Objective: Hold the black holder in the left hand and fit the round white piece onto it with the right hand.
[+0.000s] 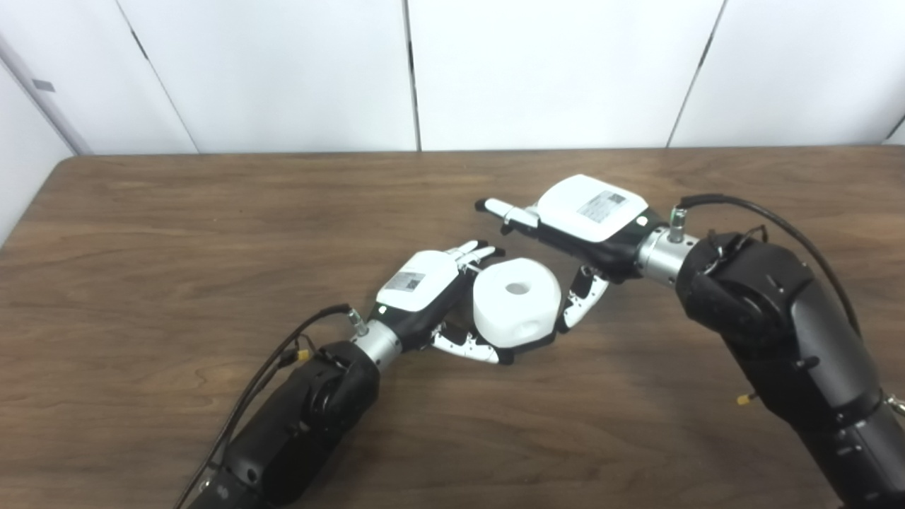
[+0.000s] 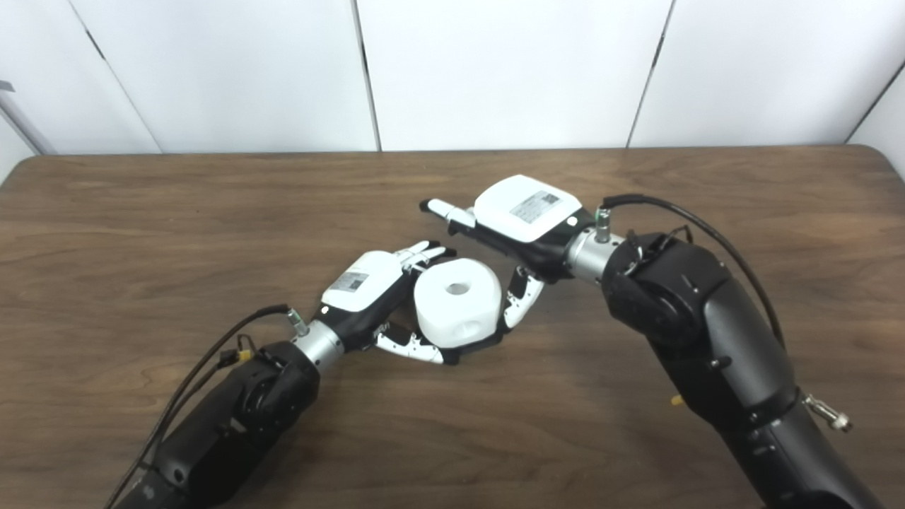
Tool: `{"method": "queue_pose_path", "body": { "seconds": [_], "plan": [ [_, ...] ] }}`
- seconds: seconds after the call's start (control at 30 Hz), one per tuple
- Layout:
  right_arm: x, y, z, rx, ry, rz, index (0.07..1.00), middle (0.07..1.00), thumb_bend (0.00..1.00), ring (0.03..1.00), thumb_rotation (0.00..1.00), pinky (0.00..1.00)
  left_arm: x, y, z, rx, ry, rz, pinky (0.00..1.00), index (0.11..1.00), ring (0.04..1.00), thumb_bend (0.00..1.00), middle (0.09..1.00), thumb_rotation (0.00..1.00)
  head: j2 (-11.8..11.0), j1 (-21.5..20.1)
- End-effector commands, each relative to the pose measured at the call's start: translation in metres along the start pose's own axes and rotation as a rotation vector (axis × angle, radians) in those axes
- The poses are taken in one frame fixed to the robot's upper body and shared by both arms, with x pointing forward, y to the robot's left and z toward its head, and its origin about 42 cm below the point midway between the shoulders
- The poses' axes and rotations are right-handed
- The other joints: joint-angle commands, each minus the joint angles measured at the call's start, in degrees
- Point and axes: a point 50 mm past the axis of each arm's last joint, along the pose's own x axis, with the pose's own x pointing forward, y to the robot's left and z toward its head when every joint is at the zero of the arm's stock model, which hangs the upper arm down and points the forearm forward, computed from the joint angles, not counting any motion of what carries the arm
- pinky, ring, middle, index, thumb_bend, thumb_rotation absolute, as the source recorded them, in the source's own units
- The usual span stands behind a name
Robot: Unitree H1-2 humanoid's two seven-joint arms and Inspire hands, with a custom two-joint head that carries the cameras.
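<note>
Held over the table (image 1: pixel 177 233), round white piece (image 1: pixel 516 302), hole on top, rounded edges

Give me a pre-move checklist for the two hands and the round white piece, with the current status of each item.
1. Round white piece with a centre hole sits between both hands: ok.
2. Left hand closed around the piece's left side and lower edge: ok.
3. Black holder visible in the left hand: cannot tell; only a dark edge shows under the piece.
4. Right hand gripping the piece: not ok; only its thumb lies near the piece's right side, its fingers point away.
5. Piece's hole facing up: ok.
6. Brown wooden table beneath: ok.
</note>
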Motion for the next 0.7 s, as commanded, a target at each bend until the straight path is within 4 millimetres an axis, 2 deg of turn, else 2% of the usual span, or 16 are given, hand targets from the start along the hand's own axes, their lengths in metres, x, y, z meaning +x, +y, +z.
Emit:
{"method": "queue_pose_path", "body": {
  "seconds": [0.0, 0.2, 0.27, 0.37, 0.43, 0.47, 0.5, 0.53, 0.57, 0.67],
  "plan": [
    [-0.004, -0.025, -0.010, -0.026, 0.008, -0.094, 1.000, 0.814, 0.91, 0.780, 0.22, 0.79, -0.017, -0.027, -0.015, 0.012, 0.076, -0.158, 0.90, 0.483, 0.967, 0.52, 0.923, 0.06, 0.1, 0.0],
    [-0.011, -0.035, -0.026, -0.031, 0.050, -0.117, 1.000, 0.820, 0.89, 0.797, 0.23, 0.81, -0.018, -0.027, -0.015, 0.009, 0.081, -0.166, 0.91, 0.483, 0.972, 0.52, 0.930, 0.06, -0.2, -0.5],
    [-0.014, -0.036, -0.031, -0.048, 0.068, -0.120, 0.981, 0.815, 0.89, 0.793, 0.23, 0.78, -0.018, -0.028, -0.016, 0.011, 0.083, -0.165, 0.91, 0.483, 0.972, 0.52, 0.931, 0.06, -0.3, -0.8],
    [-0.022, -0.036, -0.038, -0.064, 0.094, -0.126, 0.918, 0.812, 0.90, 0.781, 0.19, 0.75, -0.018, -0.028, -0.017, 0.009, 0.081, -0.158, 0.91, 0.483, 0.968, 0.52, 0.926, 0.06, -0.5, -0.8],
    [-0.030, -0.035, -0.044, -0.056, 0.116, -0.137, 0.826, 0.786, 0.86, 0.756, 0.12, 0.68, -0.018, -0.028, -0.017, 0.011, 0.080, -0.157, 0.91, 0.483, 0.966, 0.52, 0.924, 0.06, -0.7, -1.0],
    [-0.036, -0.033, -0.049, -0.010, 0.149, -0.158, 0.810, 0.780, 0.85, 0.751, 0.11, 0.67, -0.018, -0.027, -0.017, 0.015, 0.080, -0.159, 0.91, 0.483, 0.966, 0.52, 0.923, 0.06, -0.8, -1.2],
    [-0.040, -0.032, -0.051, 0.024, 0.172, -0.173, 0.769, 0.758, 0.80, 0.722, 0.09, 0.59, -0.018, -0.027, -0.017, 0.018, 0.081, -0.161, 0.91, 0.483, 0.967, 0.52, 0.925, 0.06, -0.8, -1.3],
    [-0.043, -0.030, -0.053, 0.063, 0.195, -0.193, 0.756, 0.752, 0.77, 0.712, 0.09, 0.56, -0.018, -0.027, -0.018, 0.020, 0.080, -0.161, 0.91, 0.483, 0.968, 0.52, 0.926, 0.06, -0.8, -1.5],
    [-0.048, -0.028, -0.055, 0.109, 0.218, -0.232, 0.736, 0.740, 0.77, 0.701, 0.08, 0.54, -0.019, -0.026, -0.018, 0.022, 0.078, -0.158, 0.91, 0.483, 0.967, 0.52, 0.925, 0.06, -0.9, -1.7],
    [-0.062, -0.013, -0.055, 0.286, 0.274, -0.429, 0.679, 0.686, 0.72, 0.631, 0.12, 0.49, -0.021, -0.025, -0.018, 0.018, 0.082, -0.158, 0.91, 0.484, 0.967, 0.52, 0.924, 0.06, -1.1, -2.1]
  ]
}}
